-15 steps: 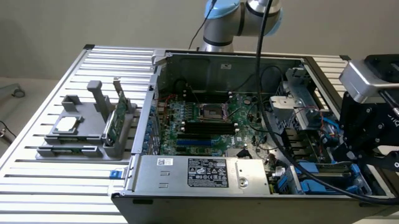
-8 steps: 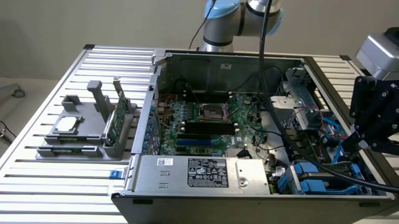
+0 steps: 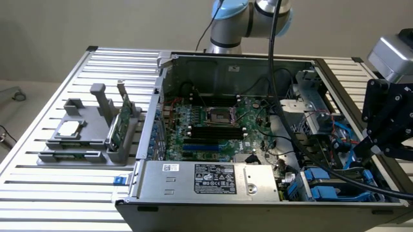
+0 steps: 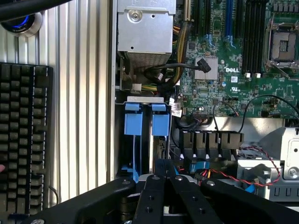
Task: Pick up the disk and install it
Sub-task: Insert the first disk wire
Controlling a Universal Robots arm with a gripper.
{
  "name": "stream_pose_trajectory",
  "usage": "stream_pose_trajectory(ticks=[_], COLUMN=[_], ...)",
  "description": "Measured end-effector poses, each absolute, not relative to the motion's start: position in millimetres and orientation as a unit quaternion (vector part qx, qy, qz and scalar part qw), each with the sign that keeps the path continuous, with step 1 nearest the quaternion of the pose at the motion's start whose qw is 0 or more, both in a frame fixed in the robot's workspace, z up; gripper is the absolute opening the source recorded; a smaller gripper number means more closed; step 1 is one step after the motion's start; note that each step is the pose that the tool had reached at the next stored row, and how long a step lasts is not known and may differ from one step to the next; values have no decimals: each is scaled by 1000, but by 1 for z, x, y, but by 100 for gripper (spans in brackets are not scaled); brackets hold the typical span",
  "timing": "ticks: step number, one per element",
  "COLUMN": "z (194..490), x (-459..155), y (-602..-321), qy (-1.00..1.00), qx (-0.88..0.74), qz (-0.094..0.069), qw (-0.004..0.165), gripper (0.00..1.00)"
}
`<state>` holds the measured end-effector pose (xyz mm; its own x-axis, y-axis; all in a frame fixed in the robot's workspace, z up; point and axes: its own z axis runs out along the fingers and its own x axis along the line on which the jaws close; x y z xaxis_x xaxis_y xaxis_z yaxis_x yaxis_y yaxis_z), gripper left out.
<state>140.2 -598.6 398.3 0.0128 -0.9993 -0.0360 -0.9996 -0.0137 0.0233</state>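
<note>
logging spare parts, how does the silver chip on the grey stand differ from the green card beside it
The silver chip lies flat; the green card stands on edge. The chip is square and silvery; the card is long, thin and green. The chip sits farther toward the exterior view's left; the card is nearer the computer case. Both rest in the grey stand.

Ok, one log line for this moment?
gripper: shut | position: over drive bay of open case | nearest: blue rails standing in bay | held: cannot tell
</note>
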Motion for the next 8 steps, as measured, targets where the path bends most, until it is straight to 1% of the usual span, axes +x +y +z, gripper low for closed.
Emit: stream_pose_trajectory(ticks=[8], z=[398], x=[140], y=[-599], qy=[702], qx=[-712], qz=[21], qw=[4], gripper=[11])
